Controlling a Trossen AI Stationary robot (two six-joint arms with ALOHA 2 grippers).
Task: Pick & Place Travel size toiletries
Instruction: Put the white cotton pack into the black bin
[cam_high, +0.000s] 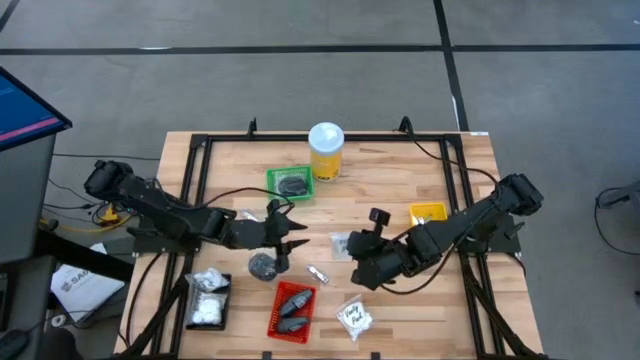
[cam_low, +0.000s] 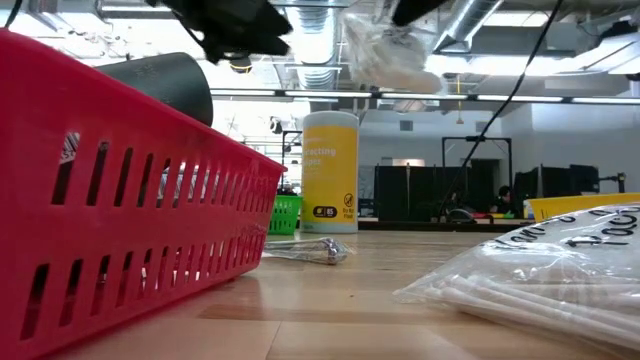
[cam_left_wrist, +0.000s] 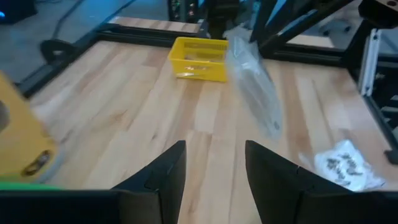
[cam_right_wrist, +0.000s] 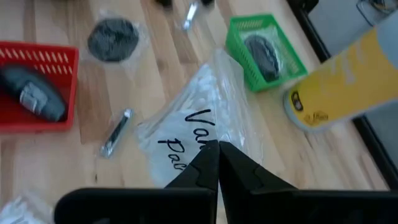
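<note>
The right gripper (cam_right_wrist: 217, 155) is closed on a clear sachet (cam_right_wrist: 205, 118) and holds it above the table, its lower edge hidden behind the fingers. The left gripper (cam_left_wrist: 214, 168) hangs open and empty mid-table. Another sachet (cam_high: 354, 316) lies beside the red tray (cam_high: 293, 309), whose dark bottles are partly hidden.

You see a red slatted tray (cam_high: 293, 309) holding dark grey bottles (cam_right_wrist: 32, 92); a green tray (cam_high: 290, 182) with a dark puck (cam_right_wrist: 261, 56); a yellow tray (cam_high: 428, 214); a black tray (cam_high: 207, 300) with white sachets. The yellow jar (cam_high: 326, 151) has a white lid. Clear sachet (cam_right_wrist: 199, 124), black script. Pale wood table (cam_high: 400, 170).
</note>
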